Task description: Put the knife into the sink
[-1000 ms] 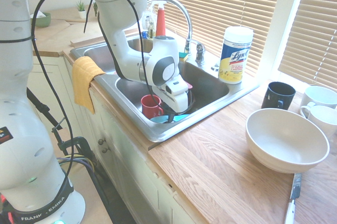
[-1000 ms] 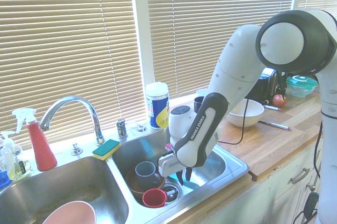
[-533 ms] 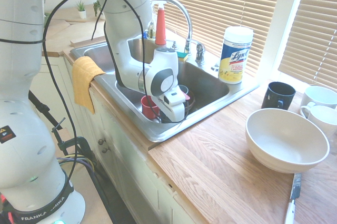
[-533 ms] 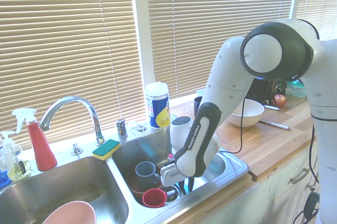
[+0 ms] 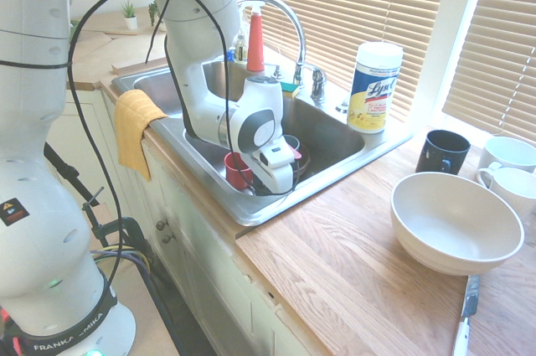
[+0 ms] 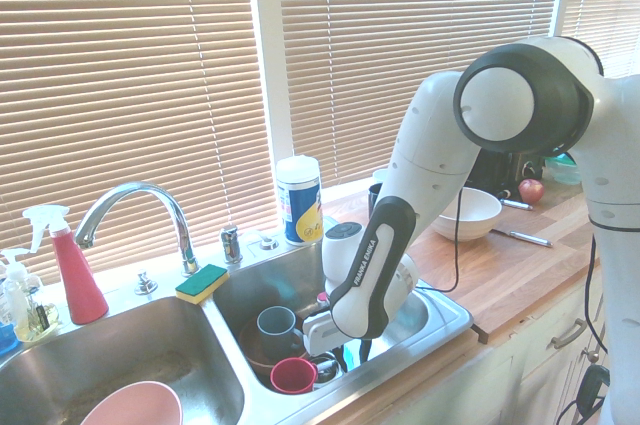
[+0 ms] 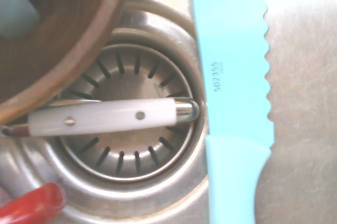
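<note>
Lowered deeper into stainless steel sink [image 5: 353, 157]; gripper [image 6: 355, 355] open. Release light, stiff, probably slick turquoise serrated knife [image 7: 234, 103] in sink.

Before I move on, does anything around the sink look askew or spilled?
Nothing looks spilled or askew: the turquoise knife lies in the sink, beside a white-handled utensil across the drain strainer.

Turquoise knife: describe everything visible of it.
The turquoise knife looks like one-color plastic: a broad blade with a scalloped edge, small dark print reading 502355, and a smooth, curving handle. Its tip and handle end are cut off in the wrist view. It shows over the metal of the sink, beside the drain strainer. The claw is at it, fingers apart; whether they touch it isn't clear.
</note>
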`<state>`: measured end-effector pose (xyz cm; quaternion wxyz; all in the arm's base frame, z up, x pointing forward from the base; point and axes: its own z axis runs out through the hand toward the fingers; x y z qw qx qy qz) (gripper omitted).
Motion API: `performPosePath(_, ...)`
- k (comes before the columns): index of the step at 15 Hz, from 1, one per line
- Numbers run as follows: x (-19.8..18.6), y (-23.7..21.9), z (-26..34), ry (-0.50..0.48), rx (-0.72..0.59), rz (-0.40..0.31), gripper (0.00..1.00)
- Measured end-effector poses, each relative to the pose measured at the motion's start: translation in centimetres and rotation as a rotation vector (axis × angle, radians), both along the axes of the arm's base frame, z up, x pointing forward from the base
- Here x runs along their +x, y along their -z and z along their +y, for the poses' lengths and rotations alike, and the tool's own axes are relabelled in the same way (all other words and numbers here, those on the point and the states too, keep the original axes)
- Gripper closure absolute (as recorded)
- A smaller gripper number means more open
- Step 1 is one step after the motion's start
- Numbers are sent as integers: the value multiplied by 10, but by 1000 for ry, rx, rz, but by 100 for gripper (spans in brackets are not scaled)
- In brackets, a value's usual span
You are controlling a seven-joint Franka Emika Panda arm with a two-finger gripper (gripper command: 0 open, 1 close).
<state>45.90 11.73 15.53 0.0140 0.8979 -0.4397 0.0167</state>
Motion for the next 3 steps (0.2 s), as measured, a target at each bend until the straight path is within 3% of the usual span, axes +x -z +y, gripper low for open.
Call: performPosePath(3, 4, -42, 8, -19, 1, -39, 0)
